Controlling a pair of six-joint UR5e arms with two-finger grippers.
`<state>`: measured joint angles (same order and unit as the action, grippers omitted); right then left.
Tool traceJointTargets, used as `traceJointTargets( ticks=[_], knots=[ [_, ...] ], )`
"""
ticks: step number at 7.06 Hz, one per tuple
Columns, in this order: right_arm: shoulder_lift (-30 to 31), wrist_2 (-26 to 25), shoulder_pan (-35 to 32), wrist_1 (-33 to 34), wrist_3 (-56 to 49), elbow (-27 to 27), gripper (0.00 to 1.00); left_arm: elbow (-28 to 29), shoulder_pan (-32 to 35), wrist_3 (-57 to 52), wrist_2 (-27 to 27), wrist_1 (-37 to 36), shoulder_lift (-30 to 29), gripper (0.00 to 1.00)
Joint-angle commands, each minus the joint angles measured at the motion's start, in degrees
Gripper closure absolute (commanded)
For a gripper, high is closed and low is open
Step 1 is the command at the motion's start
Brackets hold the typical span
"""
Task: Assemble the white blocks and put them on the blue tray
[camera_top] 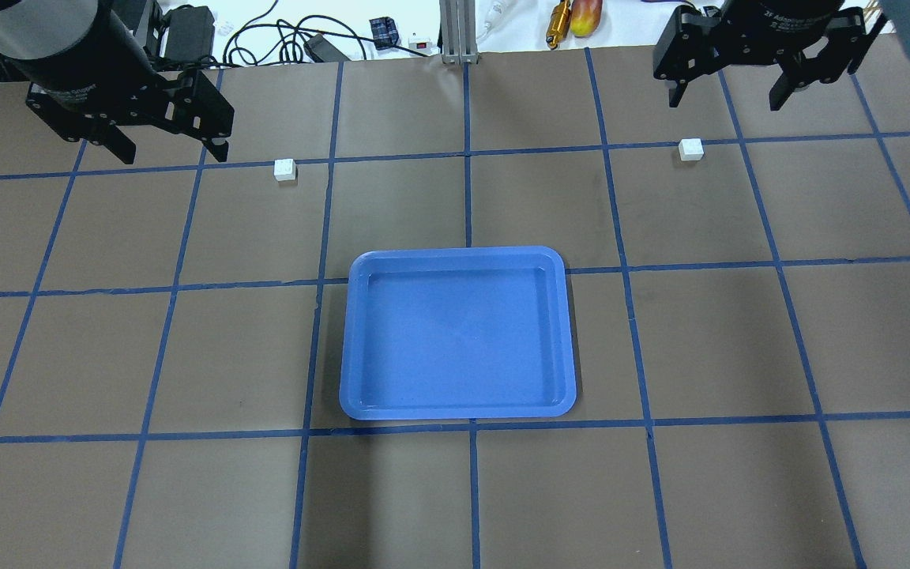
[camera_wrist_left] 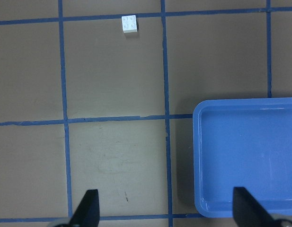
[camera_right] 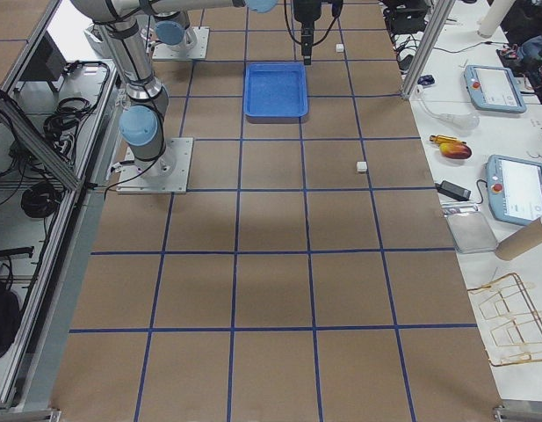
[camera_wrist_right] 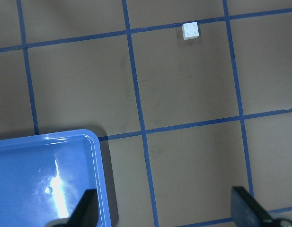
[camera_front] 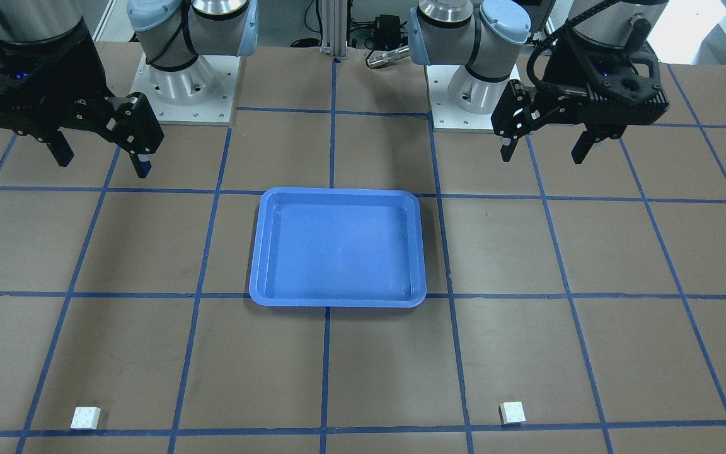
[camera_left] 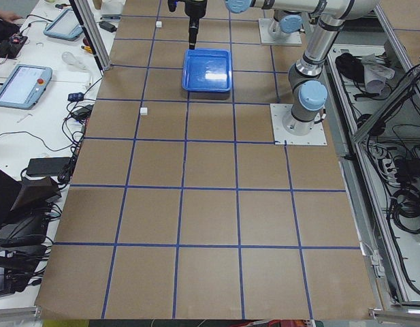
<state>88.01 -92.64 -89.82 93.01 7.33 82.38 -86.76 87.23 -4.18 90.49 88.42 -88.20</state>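
Observation:
The blue tray [camera_top: 459,344] lies empty at the table's middle; it also shows in the front view [camera_front: 338,249]. One white block [camera_top: 285,169] sits alone on the far left, also in the front view [camera_front: 513,412] and the left wrist view [camera_wrist_left: 129,23]. The other white block [camera_top: 690,149] sits alone on the far right, also in the front view [camera_front: 85,417] and the right wrist view [camera_wrist_right: 191,30]. My left gripper [camera_top: 174,154] hangs open and empty high above the table. My right gripper [camera_top: 725,99] is open and empty too, also held high.
Blue tape lines form a grid on the brown table. The two arm bases [camera_front: 190,82] [camera_front: 473,82] stand at the robot's edge. An aluminium post [camera_top: 455,32], cables and tools lie past the far edge. Teach pendants [camera_left: 22,85] lie on the side bench.

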Motion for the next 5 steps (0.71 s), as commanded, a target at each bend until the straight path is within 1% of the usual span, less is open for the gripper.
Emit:
traceJointTargets(
  ticks=[1,3,4,5],
  knots=[
    [0.1,0.2,0.0,0.9,0.5,0.1,0.0,0.0,0.2,0.0,0.1,0.7,0.6,0.0],
    [-0.1,-0.1,0.0,1.0,0.0,-0.5,0.0,0.0,0.3,0.0,0.1,1.7,0.7,0.0],
    [-0.1,-0.3,0.2,1.0,-0.6,-0.9,0.0,-0.4,0.0,-0.1,0.4,4.7,1.3,0.0],
    [-0.4,-2.0,0.3,0.5,-8.1,-1.9,0.0,0.0,0.0,-0.1,0.2,4.5,0.2,0.0]
  ],
)
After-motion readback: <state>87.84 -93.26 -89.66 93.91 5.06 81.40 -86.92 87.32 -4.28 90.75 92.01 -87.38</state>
